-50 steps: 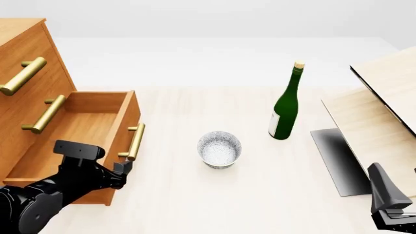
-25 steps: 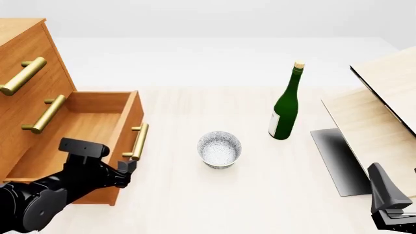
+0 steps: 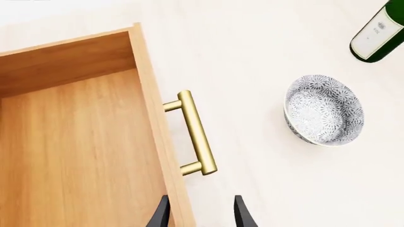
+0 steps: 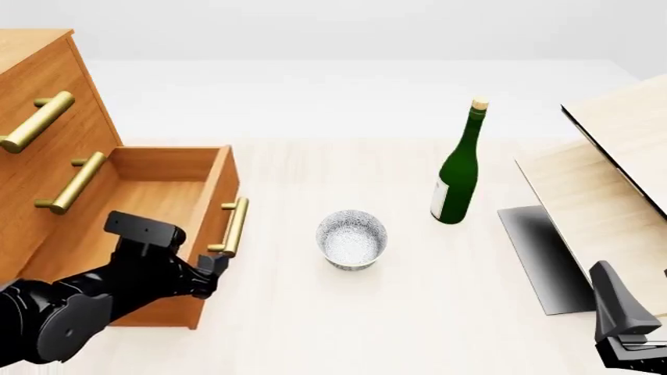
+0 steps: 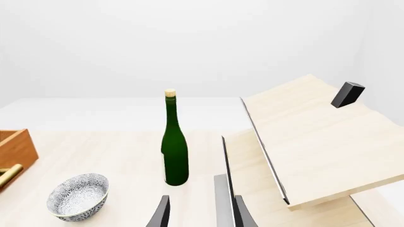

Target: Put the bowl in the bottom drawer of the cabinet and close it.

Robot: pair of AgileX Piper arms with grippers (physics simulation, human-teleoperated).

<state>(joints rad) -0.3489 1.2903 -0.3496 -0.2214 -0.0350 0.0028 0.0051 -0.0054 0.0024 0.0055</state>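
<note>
The speckled white bowl [image 4: 352, 238] stands upright on the table, to the right of the cabinet [image 4: 37, 86]; the left wrist view has the bowl [image 3: 324, 109] beyond the drawer's brass handle [image 3: 196, 135]. The bottom drawer [image 4: 156, 164] is pulled out, its inside [image 3: 75, 156] bare. My left gripper [image 4: 212, 269] is open at the drawer's near front corner; in the wrist view the left gripper [image 3: 198, 215] straddles the front panel just short of the handle. My right gripper [image 4: 625, 336] hangs at the front right, and the right gripper [image 5: 202, 213] stands open, holding nothing.
A green wine bottle [image 4: 457, 176] with a cork stands upright behind and right of the bowl. A pale wood panel structure [image 4: 615, 156] with a dark grey sheet [image 4: 536, 258] fills the right side. Two shut upper drawers with brass handles [image 4: 37, 121] sit above the open one.
The bottom drawer has slid further out to the right, its handle nearer the bowl. My left gripper moved right with it. The right arm and bowl stayed still.
</note>
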